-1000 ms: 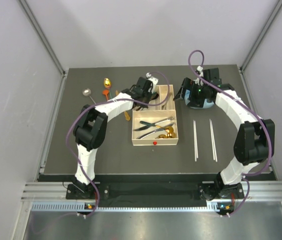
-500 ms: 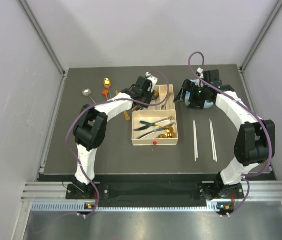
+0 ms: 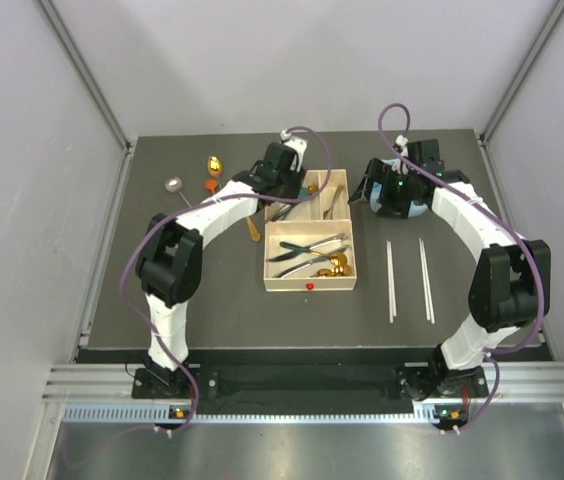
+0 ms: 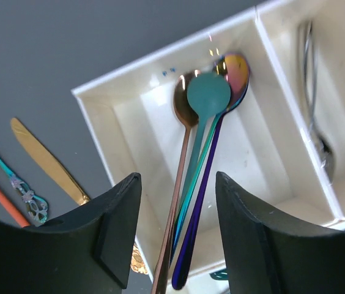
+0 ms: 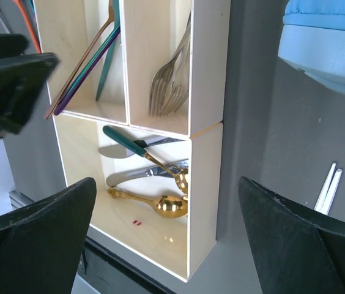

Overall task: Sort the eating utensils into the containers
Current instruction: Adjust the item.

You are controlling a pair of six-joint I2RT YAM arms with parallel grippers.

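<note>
The cream tray (image 3: 267,262) stands mid-table, a red dot (image 3: 309,286) on its near rim. My left gripper (image 4: 177,177) hovers open over its left small compartment (image 4: 151,122). In there lean a copper spoon (image 4: 183,110), a teal spoon (image 4: 208,93) and a purple spoon (image 4: 204,202), their handles passing between my fingers untouched. In the top view the left gripper (image 3: 289,190) is at the tray's back left. My right gripper (image 5: 167,190) is wide open and empty over the tray's right wall (image 5: 206,184). Forks (image 5: 166,86) fill the other small section; a gold spoon (image 5: 166,205) and a teal-handled gold spoon lie in the large one.
On the table left of the tray lie a gold spoon (image 3: 215,163), an orange spoon (image 3: 210,185), a silver spoon (image 3: 175,185) and a gold knife (image 4: 44,162). Two pairs of chopsticks (image 3: 391,280) lie right of the tray. A light-blue container sits under the right arm.
The left gripper has opened and drawn back from the small compartment towards the far side. The right arm has barely moved.
</note>
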